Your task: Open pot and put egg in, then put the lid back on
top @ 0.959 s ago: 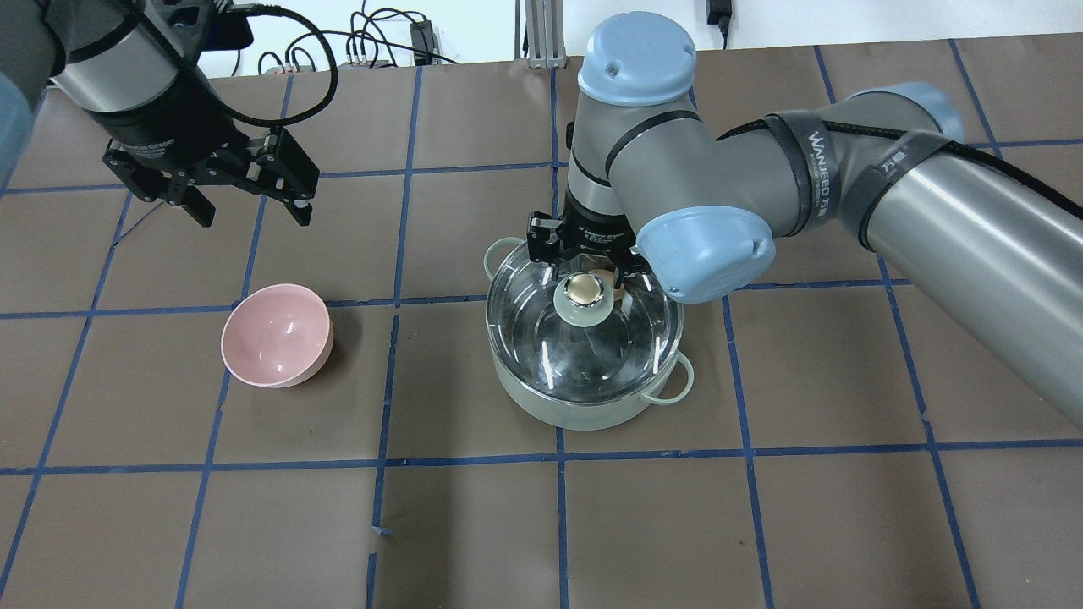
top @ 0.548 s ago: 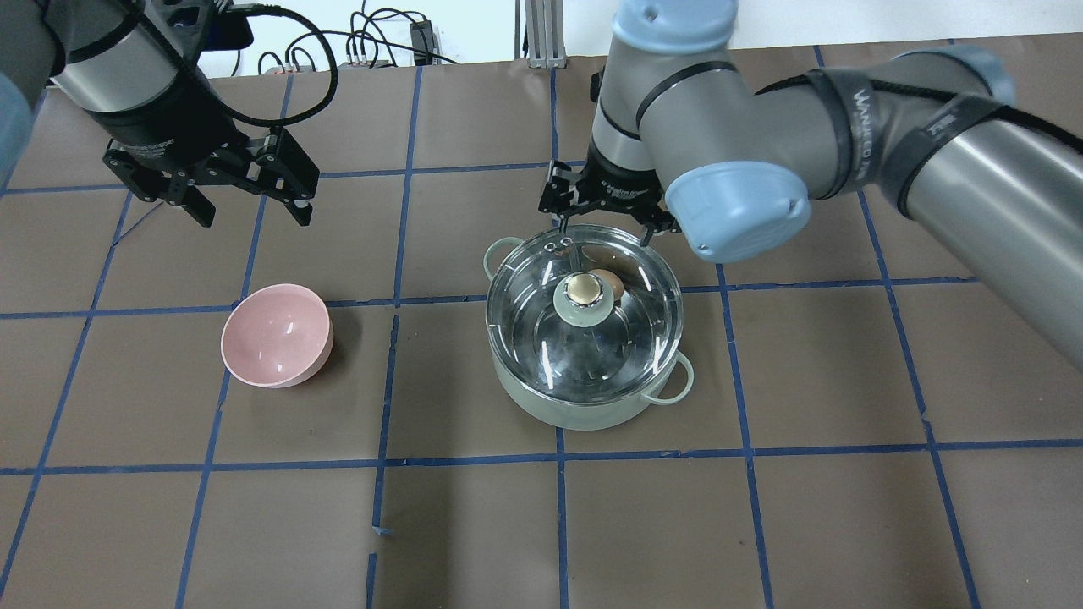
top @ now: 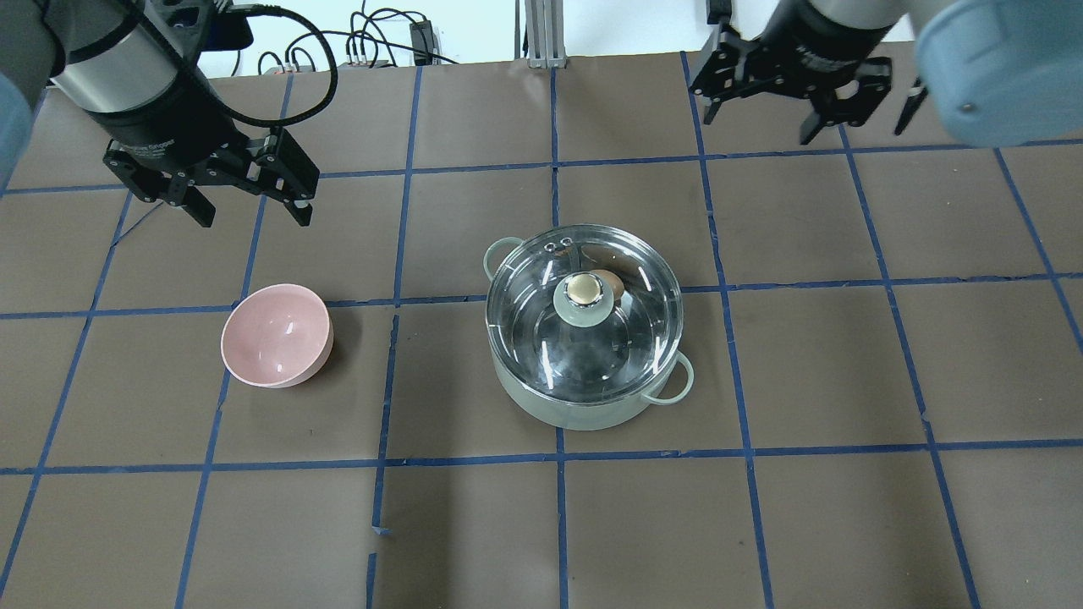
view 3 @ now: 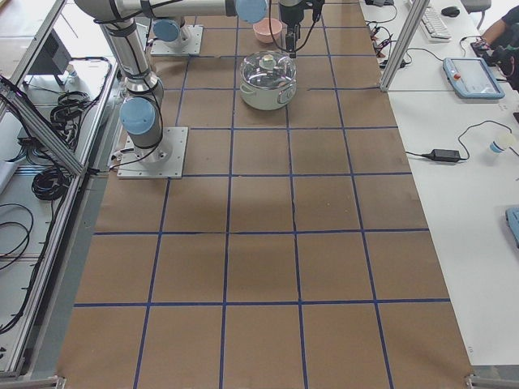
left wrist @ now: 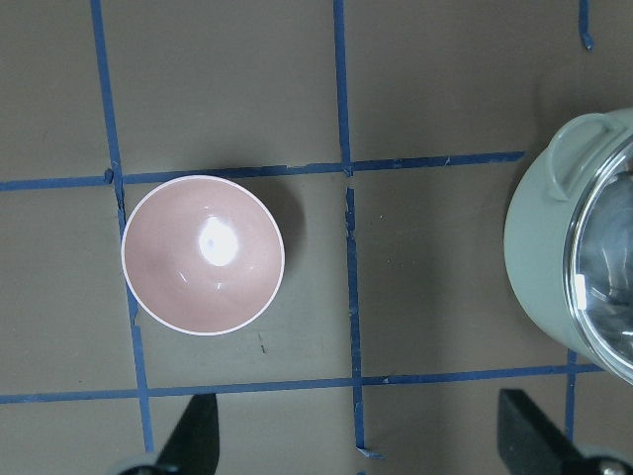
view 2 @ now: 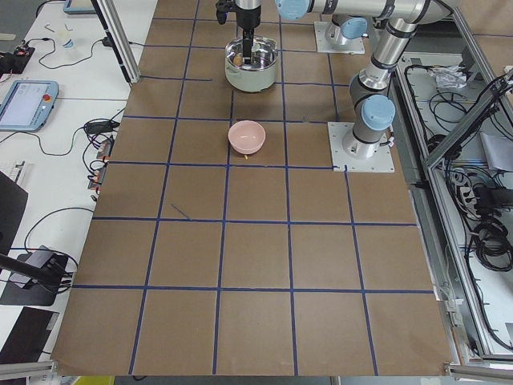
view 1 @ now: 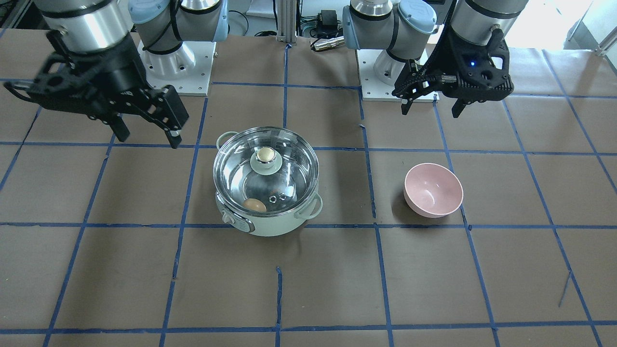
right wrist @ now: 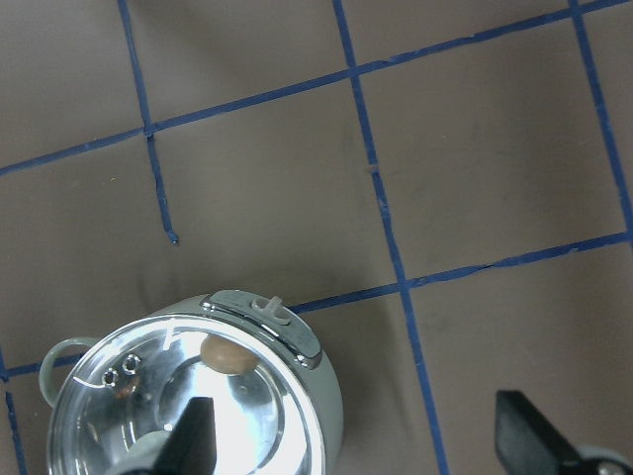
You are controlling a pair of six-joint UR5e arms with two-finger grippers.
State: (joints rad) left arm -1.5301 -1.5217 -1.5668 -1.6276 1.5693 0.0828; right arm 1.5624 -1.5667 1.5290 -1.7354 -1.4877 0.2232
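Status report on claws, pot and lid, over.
Left claw open, right claw open, both empty. Small brown egg inside round mint-green pot, clear glass lid seated. Pink bowl apart.

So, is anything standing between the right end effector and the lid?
Nothing visible does. Only table surface lies between the open right end effector and the lid, which sits on the pot. The pink bowl lies on the pot's other side.

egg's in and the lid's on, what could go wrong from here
1. The egg lies loose against the wall of the pot, under the lid. A bump to the pot could roll it and crack it.
2. The open left gripper hangs near the pink bowl. A low sweep might knock the bowl.
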